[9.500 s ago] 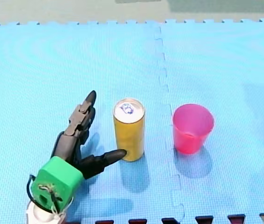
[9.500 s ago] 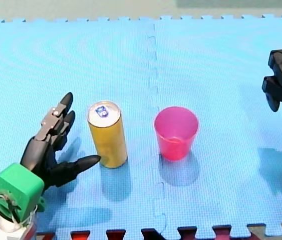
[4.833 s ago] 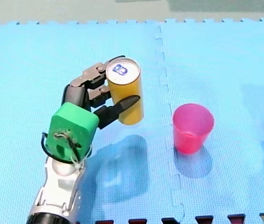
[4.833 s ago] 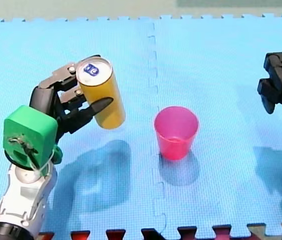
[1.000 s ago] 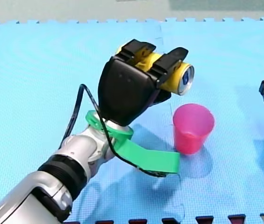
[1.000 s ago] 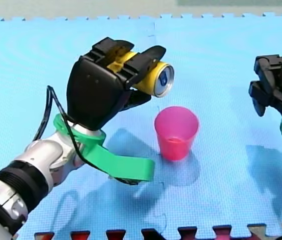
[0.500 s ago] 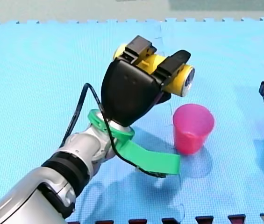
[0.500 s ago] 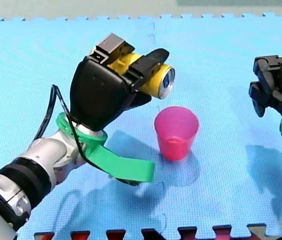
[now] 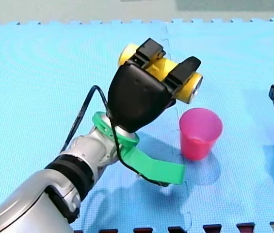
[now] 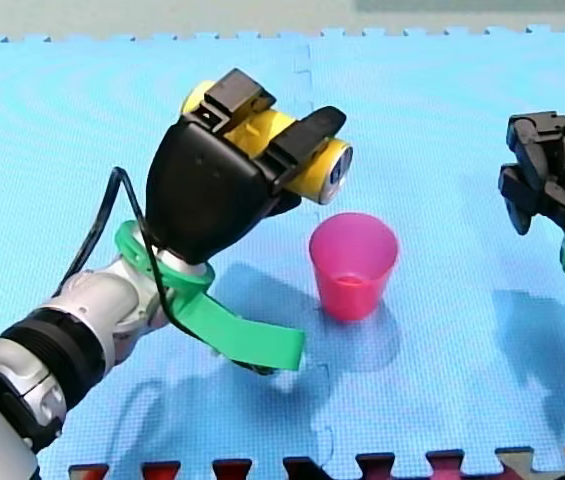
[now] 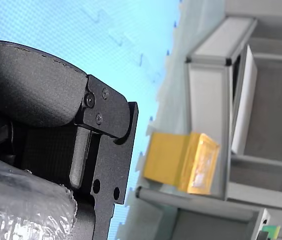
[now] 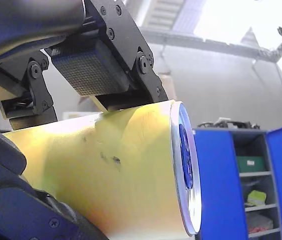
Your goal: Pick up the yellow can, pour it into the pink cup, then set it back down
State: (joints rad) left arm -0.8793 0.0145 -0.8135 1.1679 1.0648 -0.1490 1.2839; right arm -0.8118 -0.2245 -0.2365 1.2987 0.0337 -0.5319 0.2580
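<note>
- Pouring looks to be the step in hand. In the first head view the left hand (image 9: 137, 99) is wrapped around the yellow can (image 9: 162, 67), held high off the foam mat (image 9: 40, 73) and tipped nearly flat. Its lid end points at the pink cup (image 9: 200, 133), which stands upright just below and to the right.
- Second head view: the right hand (image 10: 547, 165) is at the mat's right edge and holds nothing; its state cannot be told.
- Second wrist view: the left hand's fingers (image 12: 88, 67) press on the can's wall near the lid.
- Next, probably: dip the lid end over the cup, then right the can and set it down clear of the cup.
</note>
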